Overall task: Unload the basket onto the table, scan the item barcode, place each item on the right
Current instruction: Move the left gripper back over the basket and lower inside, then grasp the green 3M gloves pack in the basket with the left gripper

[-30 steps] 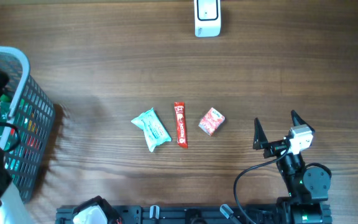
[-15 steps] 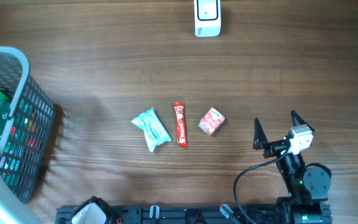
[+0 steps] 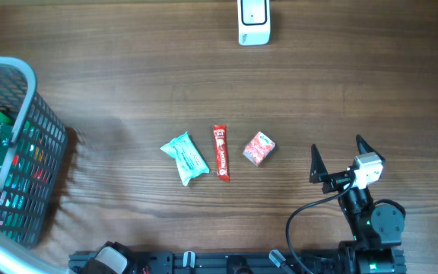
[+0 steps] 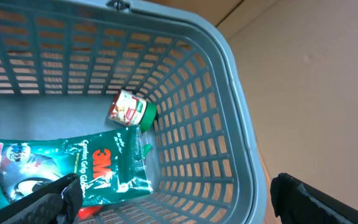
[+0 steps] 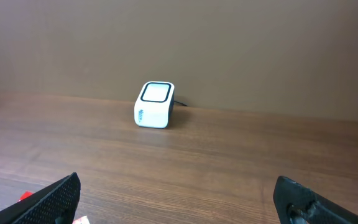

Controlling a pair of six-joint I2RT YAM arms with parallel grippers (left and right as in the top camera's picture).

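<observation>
- off to the left of the right claw [image 3: 337, 144], on the wooden table [image 3: 128, 61], lie three items. a small red box [image 3: 258, 148] is nearest the claw, then a red stick pack [image 3: 220, 152], then a teal packet [image 3: 185, 157] farthest out.
- touching each other?
- no, each lies apart from its neighbour in a loose row. neither claw touches any of them. whether a barcode faces up is too small to tell.
- and the scanner?
- the white scanner [image 3: 253, 21] stands well ahead of the right claw and somewhat to its left, at the far edge of the table. from the right wrist it shows upright, with a dark-framed window on its top face.
- how does the right claw stand?
- released. its two fingers [image 5: 55, 199] are spread wide, with only bare wood showing between them.
- the left claw?
- the left claw [image 4: 178, 186] is released too, fingers wide apart and nothing between them. it hangs above a grey basket [image 4: 241, 124].
- what is beneath it?
- a green 3m pouch [image 4: 61, 168] lies flat on the basket floor, under the claw's one finger. a small jar [image 4: 131, 111] with a green lid lies on its side just beyond the pouch, against the basket wall.
- where is the basket from the right claw?
- far to its left, past the teal packet and well apart from all three items.
</observation>
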